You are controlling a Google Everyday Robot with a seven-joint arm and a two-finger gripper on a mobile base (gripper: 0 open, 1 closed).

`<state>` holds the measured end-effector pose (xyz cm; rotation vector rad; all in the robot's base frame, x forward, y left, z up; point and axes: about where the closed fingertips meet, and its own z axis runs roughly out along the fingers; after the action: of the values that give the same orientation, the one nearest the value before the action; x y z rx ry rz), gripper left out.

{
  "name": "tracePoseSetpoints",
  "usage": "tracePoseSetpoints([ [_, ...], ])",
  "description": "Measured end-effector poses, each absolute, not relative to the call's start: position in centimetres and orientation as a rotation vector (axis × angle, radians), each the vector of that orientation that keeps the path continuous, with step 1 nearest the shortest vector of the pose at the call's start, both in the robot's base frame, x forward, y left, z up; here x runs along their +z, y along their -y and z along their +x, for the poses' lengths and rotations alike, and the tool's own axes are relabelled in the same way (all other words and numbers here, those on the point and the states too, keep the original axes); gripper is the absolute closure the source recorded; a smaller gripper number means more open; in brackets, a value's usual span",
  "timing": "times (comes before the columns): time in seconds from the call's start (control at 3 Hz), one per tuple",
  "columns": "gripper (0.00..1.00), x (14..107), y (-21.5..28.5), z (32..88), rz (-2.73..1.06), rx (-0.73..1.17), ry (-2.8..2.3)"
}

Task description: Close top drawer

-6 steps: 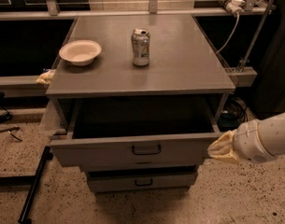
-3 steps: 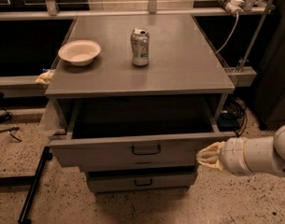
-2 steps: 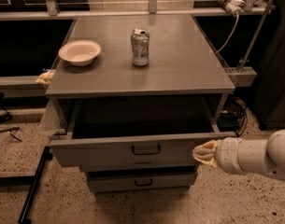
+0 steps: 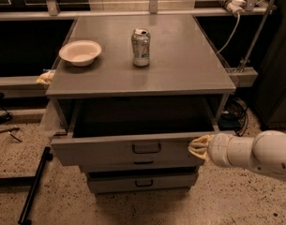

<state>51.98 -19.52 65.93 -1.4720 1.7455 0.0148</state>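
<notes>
The top drawer (image 4: 105, 150) stands pulled well out beneath the table (image 4: 180, 64), dark interior showing, with the claw (image 4: 198, 146) at the right end of its front panel (closed), seemingly placed to push it shut

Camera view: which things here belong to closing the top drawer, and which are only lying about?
For the job:
- top drawer, open
- its handle
- gripper, at the right end of the drawer front

Lying about:
- bowl and can, on the cabinet top
- lower drawers
</notes>
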Motion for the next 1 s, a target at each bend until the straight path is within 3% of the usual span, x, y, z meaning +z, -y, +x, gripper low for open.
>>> tracePoseSetpoints([
  [1.0,1.0,64.2,20.4,58.4,-1.454,-0.067,-1.766],
])
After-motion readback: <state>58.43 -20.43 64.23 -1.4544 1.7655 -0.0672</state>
